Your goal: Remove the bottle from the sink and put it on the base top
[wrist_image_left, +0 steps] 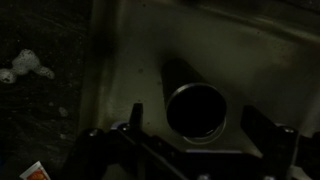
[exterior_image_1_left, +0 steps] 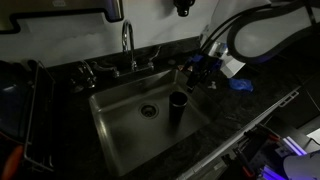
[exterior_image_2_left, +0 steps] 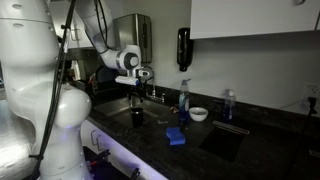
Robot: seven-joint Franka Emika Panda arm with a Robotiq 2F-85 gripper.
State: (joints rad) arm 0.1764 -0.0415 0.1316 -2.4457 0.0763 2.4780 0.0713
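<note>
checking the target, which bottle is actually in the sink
The short dark bottle, standing upright in the sink near the drain. The taller clear bottle stands out on the countertop instead.

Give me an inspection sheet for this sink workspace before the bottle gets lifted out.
Surface: black speckled countertop, glossy, around the sink.
Job's things: dark bottle upright in the sink, beside the drain.
Clutter: clear bottle, white bowl, blue sponge on the countertop.
Gripper: gripper open, above the dark bottle, not touching.
Cables: dark cable along the arm.
Surroundings: faucet behind the sink; dim lighting.
</note>
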